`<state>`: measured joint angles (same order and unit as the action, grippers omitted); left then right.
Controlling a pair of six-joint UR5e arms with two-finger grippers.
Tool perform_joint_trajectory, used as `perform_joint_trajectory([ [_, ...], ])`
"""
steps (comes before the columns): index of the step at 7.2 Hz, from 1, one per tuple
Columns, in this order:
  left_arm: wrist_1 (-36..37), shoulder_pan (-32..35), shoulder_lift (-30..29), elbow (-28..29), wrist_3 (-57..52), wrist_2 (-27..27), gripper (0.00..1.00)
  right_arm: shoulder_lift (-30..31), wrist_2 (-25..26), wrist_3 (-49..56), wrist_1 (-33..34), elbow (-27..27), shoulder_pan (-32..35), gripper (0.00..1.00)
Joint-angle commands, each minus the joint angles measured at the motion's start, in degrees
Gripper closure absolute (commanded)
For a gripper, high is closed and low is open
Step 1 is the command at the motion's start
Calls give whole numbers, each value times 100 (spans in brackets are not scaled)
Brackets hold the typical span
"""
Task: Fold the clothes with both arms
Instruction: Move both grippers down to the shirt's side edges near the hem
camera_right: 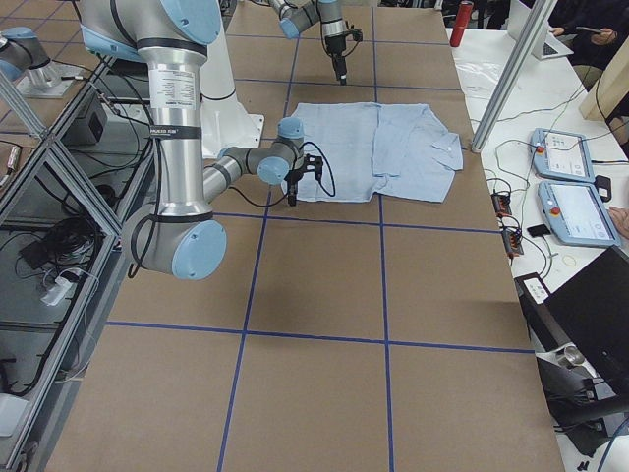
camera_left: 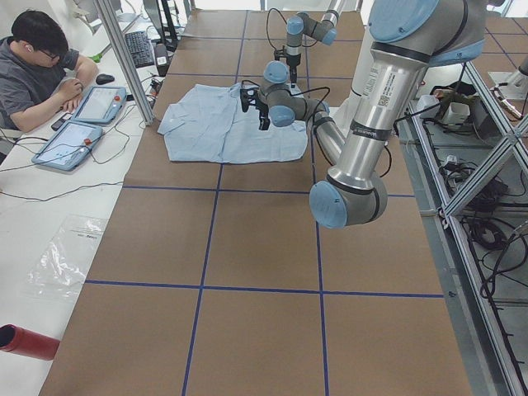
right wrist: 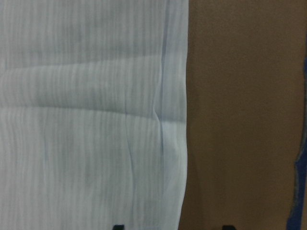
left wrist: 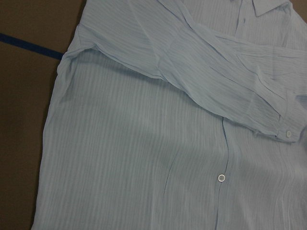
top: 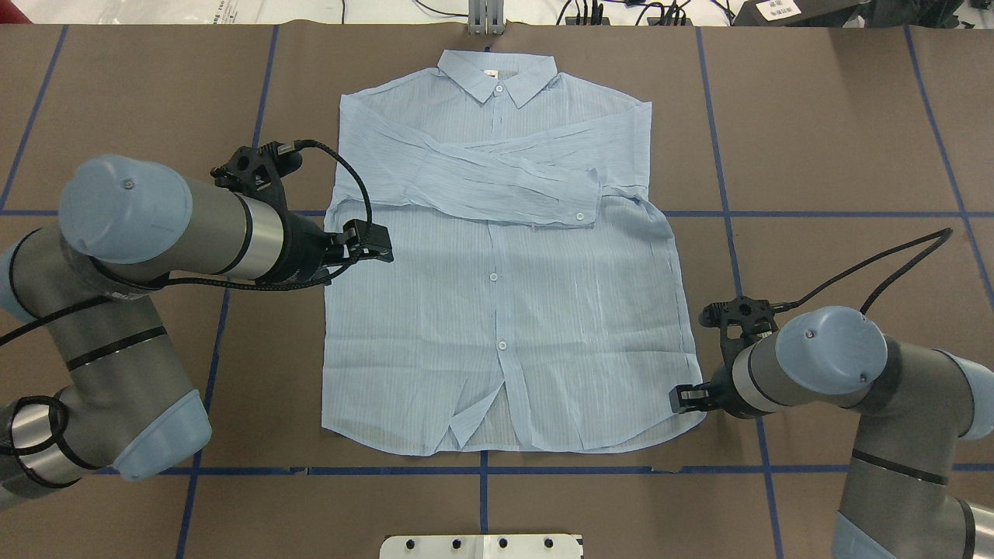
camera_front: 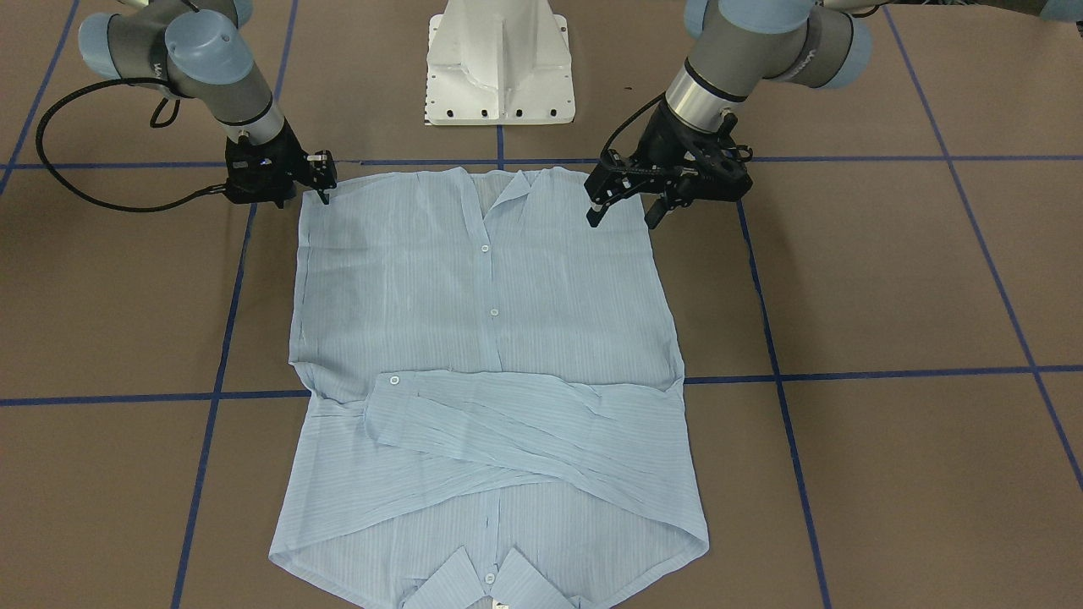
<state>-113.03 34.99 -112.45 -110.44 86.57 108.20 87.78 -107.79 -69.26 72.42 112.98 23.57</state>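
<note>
The light-blue striped shirt (camera_front: 491, 330) (top: 505, 326) lies flat on the brown table, front up and buttoned. Its collar is on the far side from the robot, and both sleeves are crossed over the chest (top: 497, 182). My left gripper (camera_front: 622, 222) (top: 373, 241) hangs open above the shirt's left side. The left wrist view looks down on the shirt (left wrist: 144, 153) and shows no fingers. My right gripper (camera_front: 321, 184) (top: 685, 397) is open at the hem's right corner. In the right wrist view its two fingertips (right wrist: 118, 226) stand apart astride the shirt's edge (right wrist: 184, 143).
The white pedestal base (camera_front: 499, 76) stands just behind the hem. Blue tape lines (top: 815, 213) cross the brown table. At a side table past the collar end, a person (camera_left: 33, 66) sits by two tablets (camera_left: 74, 140). A metal post (camera_left: 124, 62) rises there.
</note>
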Motion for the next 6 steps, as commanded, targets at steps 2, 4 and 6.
perform_joint_trajectory([
  [2, 0, 0, -5, 5, 0, 0, 1, -6, -31, 9, 0, -31, -37, 42],
  [4, 0, 0, 4, 14, 0, -9, 1, -41, -127, 18, 0, -40, -28, 52],
  [6, 0, -9, 4, 14, 0, -9, 1, -33, -137, 18, 0, -40, -28, 69],
])
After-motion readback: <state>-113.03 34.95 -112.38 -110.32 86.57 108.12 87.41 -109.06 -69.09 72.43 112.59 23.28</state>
